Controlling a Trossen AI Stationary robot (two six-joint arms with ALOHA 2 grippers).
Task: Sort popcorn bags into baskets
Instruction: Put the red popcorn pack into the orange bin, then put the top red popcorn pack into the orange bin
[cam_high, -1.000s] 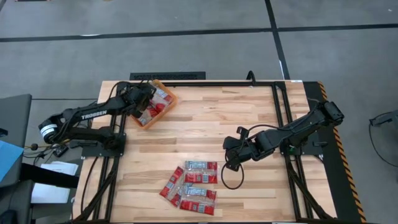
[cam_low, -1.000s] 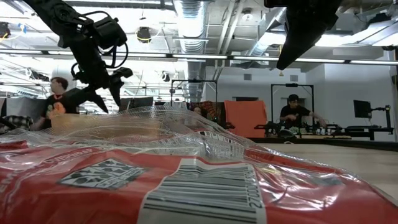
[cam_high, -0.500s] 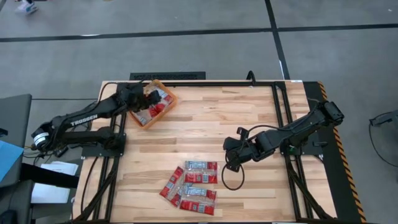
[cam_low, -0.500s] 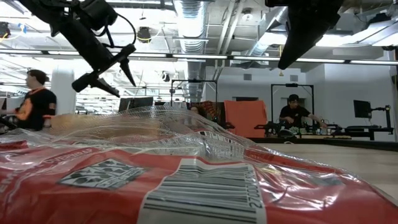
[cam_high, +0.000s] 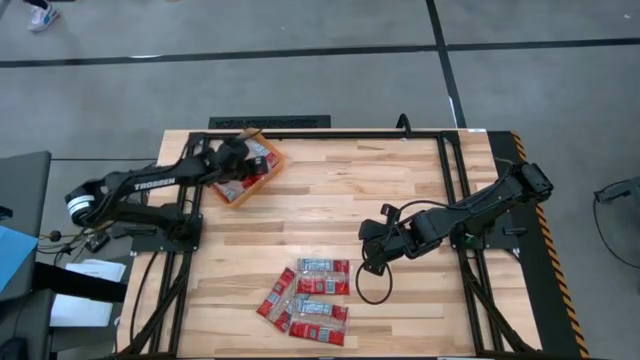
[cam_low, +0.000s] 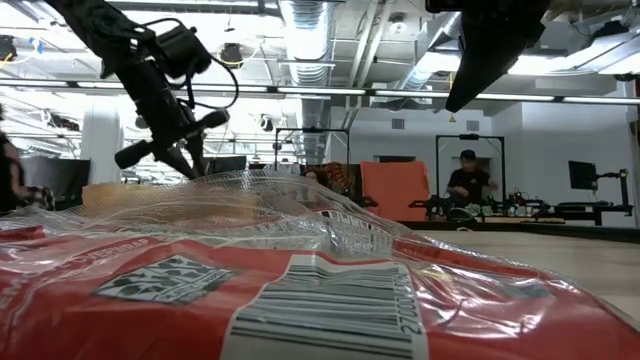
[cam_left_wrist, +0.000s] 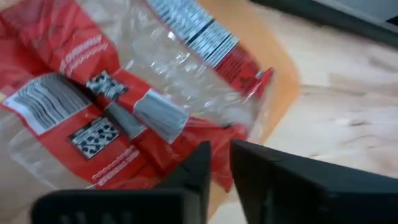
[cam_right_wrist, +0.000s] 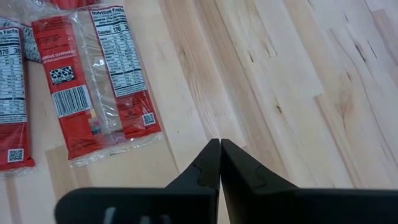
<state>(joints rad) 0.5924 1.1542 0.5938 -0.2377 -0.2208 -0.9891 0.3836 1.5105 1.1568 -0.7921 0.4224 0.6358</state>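
Observation:
The orange basket (cam_high: 272, 172) sits at the table's far left and holds several red popcorn packets (cam_left_wrist: 118, 112) with clear film and barcode panels. My left gripper (cam_high: 238, 160) hovers over it, fingers (cam_left_wrist: 249, 171) nearly together with only a slim gap and nothing between them. Several more packets (cam_high: 312, 292) lie flat on the near middle of the table, and one (cam_low: 300, 290) fills the low view. My right gripper (cam_high: 368, 262) is shut just right of that cluster, above bare wood, with a packet (cam_right_wrist: 99, 81) off to its side.
Black frame rails (cam_high: 455, 180) run along the table's far and side edges. A black cable loop (cam_high: 372, 288) hangs below the right gripper. Bare wood (cam_high: 340, 190) lies between the basket and the packet cluster. People (cam_low: 472, 180) stand in the room behind.
My left gripper has swung about above the basket, rising and tipping, then dipping again and shifting a little toward the table's right. The right arm and the packets on the table have stayed put.

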